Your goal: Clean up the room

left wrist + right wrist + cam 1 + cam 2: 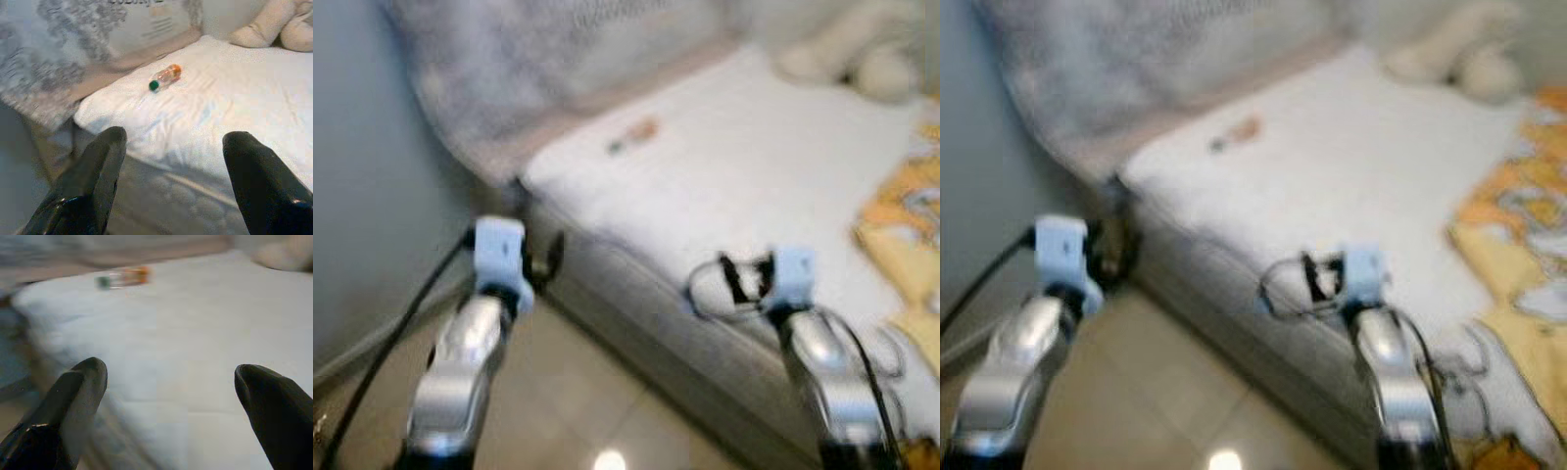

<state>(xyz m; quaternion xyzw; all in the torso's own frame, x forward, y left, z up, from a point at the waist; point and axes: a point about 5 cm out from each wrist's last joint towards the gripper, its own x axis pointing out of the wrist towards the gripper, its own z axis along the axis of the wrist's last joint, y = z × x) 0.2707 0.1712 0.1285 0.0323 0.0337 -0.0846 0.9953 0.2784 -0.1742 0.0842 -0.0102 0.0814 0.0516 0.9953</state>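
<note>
**Both grippers spread and empty at the bed's edge, bottle lying further in**

The left gripper (171, 181) has its two long black fingers (95, 181) spread wide apart with nothing between them; it hangs by the corner of the bed, over the tan tiled floor (578, 401). The right gripper (173, 413) is likewise splayed wide and holds nothing, its fingers reaching out above the near edge of the mattress. In the head views, which are blurred, the two silver arms rise from the lower edge, each ending in a pale blue wrist block, with black cables looping beside them.

Ahead of both grippers and well apart from them, a small clear plastic bottle with a green cap and an orange end (165, 77) lies on its side on the white rumpled bed sheet (234, 107), near the head end of the bed. Behind it a grey and white patterned pillow or cover (73, 44) is propped against the pale wall (362, 196). A cream soft toy (274, 29) rests on the far part of the bed. On the robot's right a yellow and orange printed blanket (901, 225) lies over the sheet. The grey quilted side of the mattress (646, 333) runs diagonally down to the floor
</note>
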